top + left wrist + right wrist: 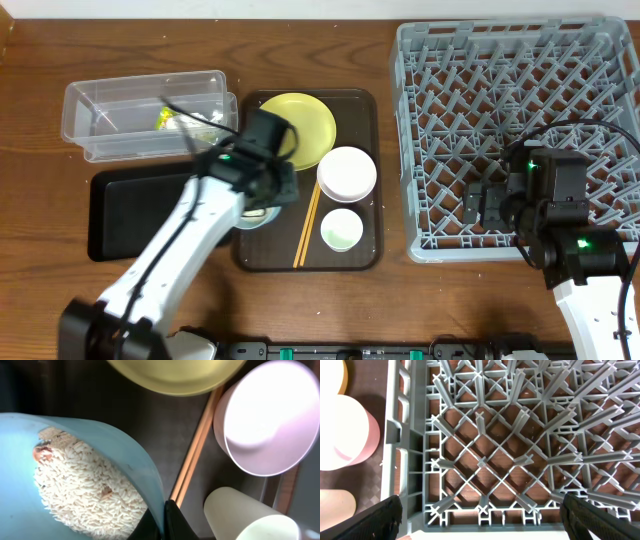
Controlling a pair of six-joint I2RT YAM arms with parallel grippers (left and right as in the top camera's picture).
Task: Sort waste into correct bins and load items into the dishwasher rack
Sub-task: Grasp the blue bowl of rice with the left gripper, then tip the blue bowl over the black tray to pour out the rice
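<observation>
While left fingers (pixel 176 522) pinch the bowl (pixel 131 460) rim, right fingers (pixel 377 520) spread — above rack (pixel 395 430) edge.

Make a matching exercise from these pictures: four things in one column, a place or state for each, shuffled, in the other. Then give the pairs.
Things
1. light blue bowl
2. yellow plate
3. snack wrapper
4. right hand

Places or states
A. inside the clear tub
B. open, over the grey rack
C. holds rice, rim pinched by the left hand
D. at the brown tray's far end

Pairs: 1-C, 2-D, 3-A, 4-B
</observation>
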